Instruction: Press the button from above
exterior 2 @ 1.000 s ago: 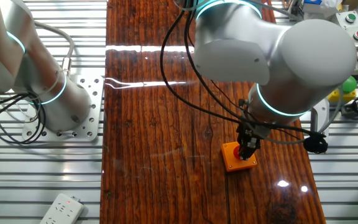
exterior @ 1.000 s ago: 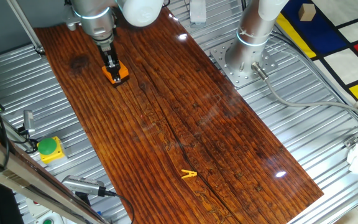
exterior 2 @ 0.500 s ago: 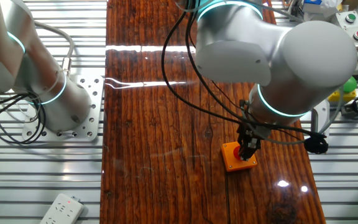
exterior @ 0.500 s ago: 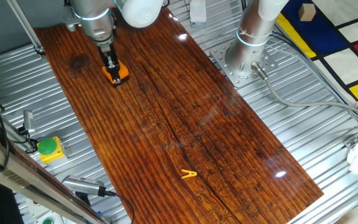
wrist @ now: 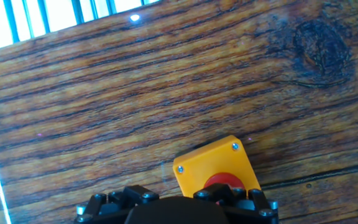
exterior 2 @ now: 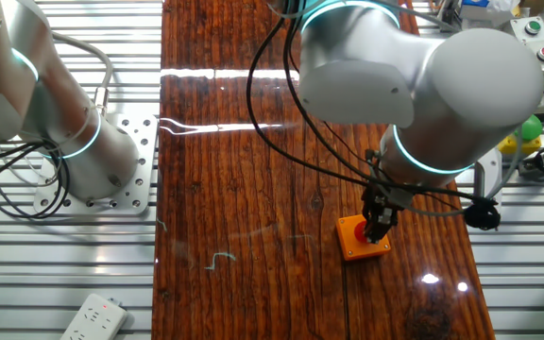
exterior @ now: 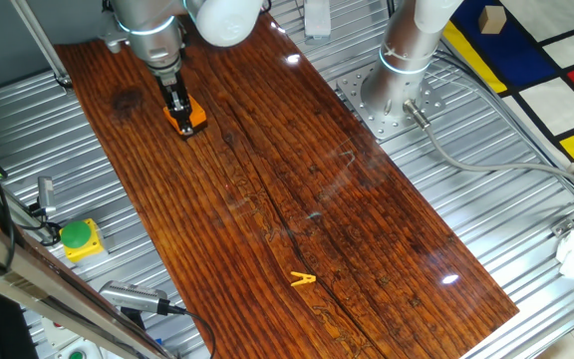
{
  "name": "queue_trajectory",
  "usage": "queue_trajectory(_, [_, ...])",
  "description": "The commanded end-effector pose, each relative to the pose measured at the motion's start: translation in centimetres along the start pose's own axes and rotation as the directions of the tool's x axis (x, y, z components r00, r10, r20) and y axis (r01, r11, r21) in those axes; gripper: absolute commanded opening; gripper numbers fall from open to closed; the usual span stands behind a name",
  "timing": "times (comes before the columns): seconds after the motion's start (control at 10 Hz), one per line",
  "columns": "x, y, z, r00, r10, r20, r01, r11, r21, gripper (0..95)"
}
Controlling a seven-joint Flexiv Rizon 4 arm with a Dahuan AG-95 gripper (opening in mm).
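In one fixed view the gripper [exterior: 176,107] stands on the button [exterior: 186,117] near the board's [exterior: 297,199] far end, in the other its tip covers the red cap [exterior 2: 358,227], and the hand view shows the red cap, partly hidden, on the orange base [wrist: 211,165], jaw state unclear.

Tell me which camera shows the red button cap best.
The hand view: the button sits close, its red cap on the orange box, though the gripper body hides the cap's lower part. The other fixed view shows a red sliver beside the gripper. One fixed view shows only the orange base.
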State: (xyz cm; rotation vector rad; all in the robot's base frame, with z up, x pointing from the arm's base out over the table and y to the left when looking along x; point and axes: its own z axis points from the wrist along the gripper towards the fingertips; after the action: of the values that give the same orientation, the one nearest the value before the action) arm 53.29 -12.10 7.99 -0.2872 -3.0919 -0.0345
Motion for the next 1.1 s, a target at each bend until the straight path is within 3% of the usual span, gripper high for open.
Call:
queue_trajectory(0.1, [0.0, 0.0, 0.2, 1.000, -0.012, -0.002, 0.012, 1.000, -0.003, 76.0])
queue_trajectory(0.3, [0.1, 0.1, -1.1, 1.000, -0.016, -0.020, 0.016, 1.000, -0.003, 76.0])
queue_trajectory(0.5, [0.2, 0.1, -1.3, 1.000, -0.020, -0.013, 0.020, 1.000, -0.014, 76.0])
queue_trajectory(0.8, [0.2, 0.5, -3.3, 1.000, -0.024, -0.015, 0.024, 1.000, -0.016, 76.0])
queue_trajectory(1.1, [-0.2, 3.4, -5.2, 0.999, 0.038, -0.001, -0.038, 0.999, -0.008, 76.0])
